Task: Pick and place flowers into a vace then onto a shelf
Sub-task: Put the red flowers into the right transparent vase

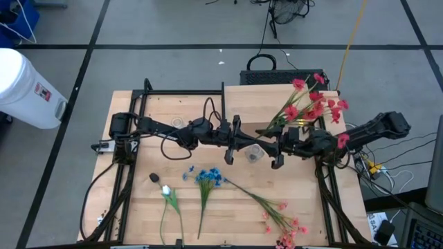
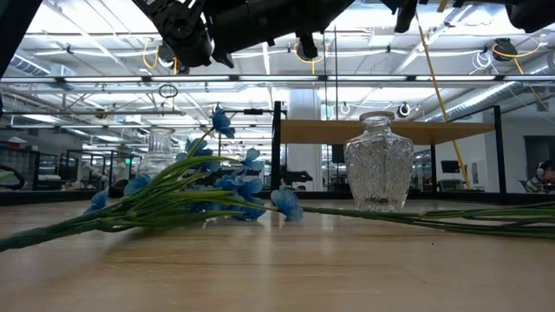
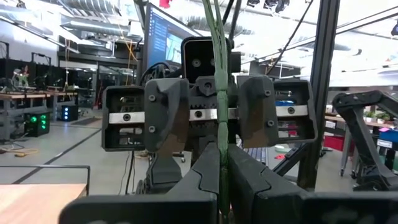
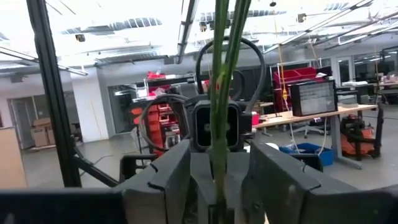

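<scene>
Hovering mid-tabletop above the glass vase [image 1: 255, 153], the left tool [image 1: 230, 142] is clamped and the right tool [image 1: 282, 147] is closing on the red flowers' [image 1: 313, 104] stalks, so lower them vertically, blossoms toward one o'clock.

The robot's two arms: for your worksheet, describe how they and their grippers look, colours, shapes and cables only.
Both arms are dark, nearly black, jointed segments. The left arm carries a looping black cable along its top. The right arm is bulkier near its shoulder. Each ends in a two-finger gripper: the left gripper and the right gripper have broad, flat, angular dark fingers below a boxy body crossed by a silver rail.
</scene>
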